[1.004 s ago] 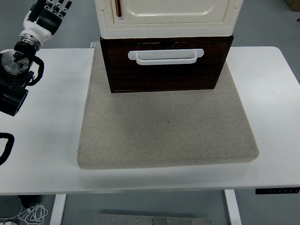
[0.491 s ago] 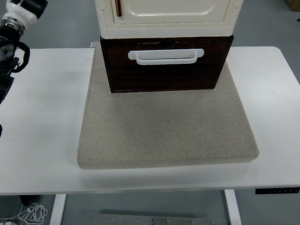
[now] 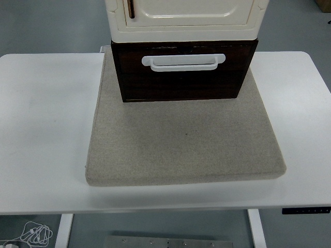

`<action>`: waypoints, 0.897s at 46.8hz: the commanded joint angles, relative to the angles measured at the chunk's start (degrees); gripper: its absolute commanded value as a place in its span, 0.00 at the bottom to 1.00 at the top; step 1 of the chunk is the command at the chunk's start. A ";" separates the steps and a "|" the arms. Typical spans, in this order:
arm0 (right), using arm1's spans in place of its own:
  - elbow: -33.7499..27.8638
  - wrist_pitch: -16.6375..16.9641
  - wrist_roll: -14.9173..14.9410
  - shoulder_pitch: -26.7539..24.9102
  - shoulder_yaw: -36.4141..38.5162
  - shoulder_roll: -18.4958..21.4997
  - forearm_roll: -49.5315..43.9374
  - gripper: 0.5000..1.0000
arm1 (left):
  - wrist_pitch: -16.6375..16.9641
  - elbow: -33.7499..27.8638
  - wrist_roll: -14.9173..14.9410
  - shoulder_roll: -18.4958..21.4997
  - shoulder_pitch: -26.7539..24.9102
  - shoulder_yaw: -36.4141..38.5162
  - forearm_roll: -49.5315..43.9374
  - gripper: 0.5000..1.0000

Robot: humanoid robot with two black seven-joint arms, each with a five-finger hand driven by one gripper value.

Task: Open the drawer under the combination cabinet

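The white table (image 3: 46,129) spans the full width of the view, with its near edge running along the bottom. A square beige-grey mat (image 3: 181,144) lies flat on the tabletop, roughly centred, with bare white surface to its left, right and front. The combination cabinet (image 3: 183,46) stands on the rear portion of the mat, with its dark drawer (image 3: 181,77) lowest and a cream upper section above.
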 commanded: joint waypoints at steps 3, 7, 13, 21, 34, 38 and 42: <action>0.00 0.00 -0.02 0.01 0.00 0.00 0.00 0.85 | -0.18 -2.04 0.35 2.09 -3.57 0.93 1.94 1.00; 0.00 0.00 -0.02 0.01 0.00 0.00 0.00 0.85 | -0.10 -6.26 0.26 3.84 -5.07 2.16 4.92 1.00; 0.00 0.00 0.07 0.01 0.00 0.00 0.00 0.85 | 0.08 -14.25 0.08 5.87 -6.47 2.16 10.99 1.00; 0.00 0.00 -0.02 0.01 0.00 0.00 0.00 0.85 | 0.25 -24.98 0.17 8.59 -8.32 2.25 15.30 1.00; 0.00 0.00 -0.02 0.01 0.00 0.00 0.00 0.85 | 0.43 -40.63 0.79 10.70 -10.17 3.48 25.93 1.00; 0.00 0.00 -0.02 0.01 0.00 0.00 0.00 0.85 | 0.61 -45.02 1.14 10.53 -10.17 5.06 27.87 1.00; 0.00 0.00 -0.02 0.01 0.00 0.00 0.00 0.85 | 0.61 -48.71 1.14 10.70 -11.30 8.39 28.57 1.00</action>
